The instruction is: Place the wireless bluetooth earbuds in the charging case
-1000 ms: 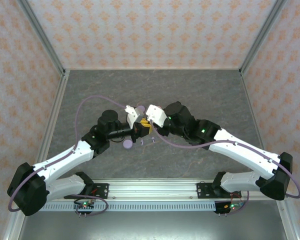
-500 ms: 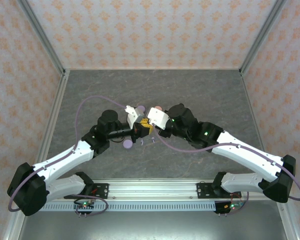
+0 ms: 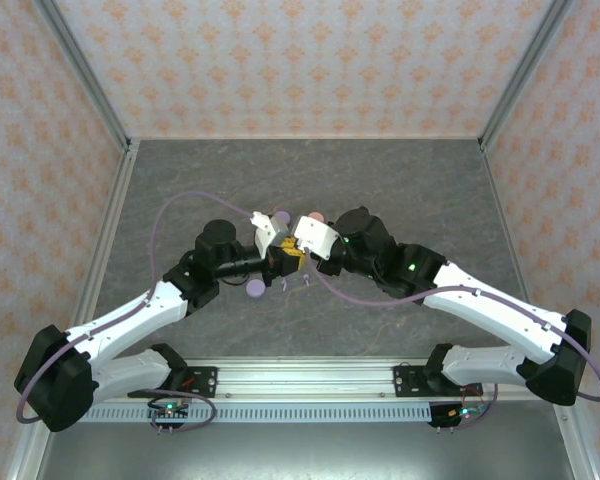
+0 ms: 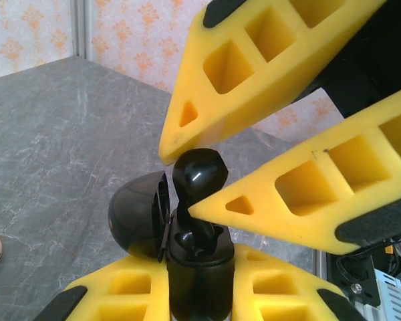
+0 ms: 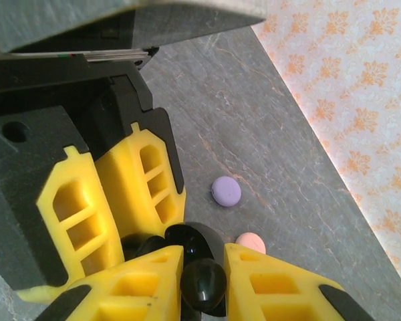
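My left gripper [image 4: 200,297] is shut on a black charging case [image 4: 200,264] that stands upright, its lid [image 4: 137,214] swung open to the left. A black earbud [image 4: 199,175] stands stem-down in the case's mouth, head above the rim. My right gripper [image 5: 202,257] is shut on that earbud [image 5: 204,284], one fingertip [image 4: 177,144] on its head and the other against its stem. In the top view both grippers [image 3: 285,258] [image 3: 300,247] meet at mid-table. Tiny lavender earbuds [image 3: 286,286] lie on the table just in front of them.
Closed round cases lie near: a lavender case [image 5: 225,191], a pink case [image 5: 250,242], another lavender case [image 3: 255,290] in front of the left gripper. Patterned walls enclose the grey table [image 3: 400,180] on three sides. A purple cable [image 3: 170,205] loops over the left arm.
The right arm shifted slightly away from the left gripper, uncovering the pink case behind it. Over the last half second nothing visibly moved.
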### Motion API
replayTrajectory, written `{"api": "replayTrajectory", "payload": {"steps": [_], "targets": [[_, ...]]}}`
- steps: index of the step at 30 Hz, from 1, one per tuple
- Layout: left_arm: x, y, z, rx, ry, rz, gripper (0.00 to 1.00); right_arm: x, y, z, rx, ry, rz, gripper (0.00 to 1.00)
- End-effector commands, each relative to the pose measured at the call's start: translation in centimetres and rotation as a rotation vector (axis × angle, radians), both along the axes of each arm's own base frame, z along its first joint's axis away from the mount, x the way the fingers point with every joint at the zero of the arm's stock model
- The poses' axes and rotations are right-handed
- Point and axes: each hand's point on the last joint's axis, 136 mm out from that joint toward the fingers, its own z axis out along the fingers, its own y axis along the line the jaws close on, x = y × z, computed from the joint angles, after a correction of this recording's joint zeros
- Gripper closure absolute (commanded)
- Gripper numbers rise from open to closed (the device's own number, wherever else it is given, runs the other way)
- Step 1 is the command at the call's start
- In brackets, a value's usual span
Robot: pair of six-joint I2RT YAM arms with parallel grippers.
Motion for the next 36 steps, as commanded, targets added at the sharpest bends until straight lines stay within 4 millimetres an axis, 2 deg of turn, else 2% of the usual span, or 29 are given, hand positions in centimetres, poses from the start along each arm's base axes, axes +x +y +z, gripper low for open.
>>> {"api": "replayTrajectory", "payload": {"steps": [1, 7, 18, 27, 36], "targets": [[0.1, -0.4, 4.2, -0.089, -0.125, -0.005, 1.00, -1.7, 0.3, -2.0, -0.038, 0.089, 0.065, 0.77], [0.1, -0.2, 4.2, -0.096, -0.129, 0.000, 1.00, -1.6, 0.4, -2.1, -0.045, 0.099, 0.058, 0.75], [0.1, -0.2, 3.8, -0.093, -0.122, 0.002, 1.00, -1.1, 0.5, -0.8, -0.002, 0.101, 0.045, 0.60], [0.4, -0.1, 3.2, -0.092, -0.115, 0.023, 1.00, -1.4, 0.5, 2.9, 0.161, 0.160, 0.064, 0.38], [0.8, 0.0, 2.7, -0.087, -0.111, 0.041, 1.00, -0.7, -0.7, 6.6, 0.364, 0.242, 0.015, 0.18]]}}
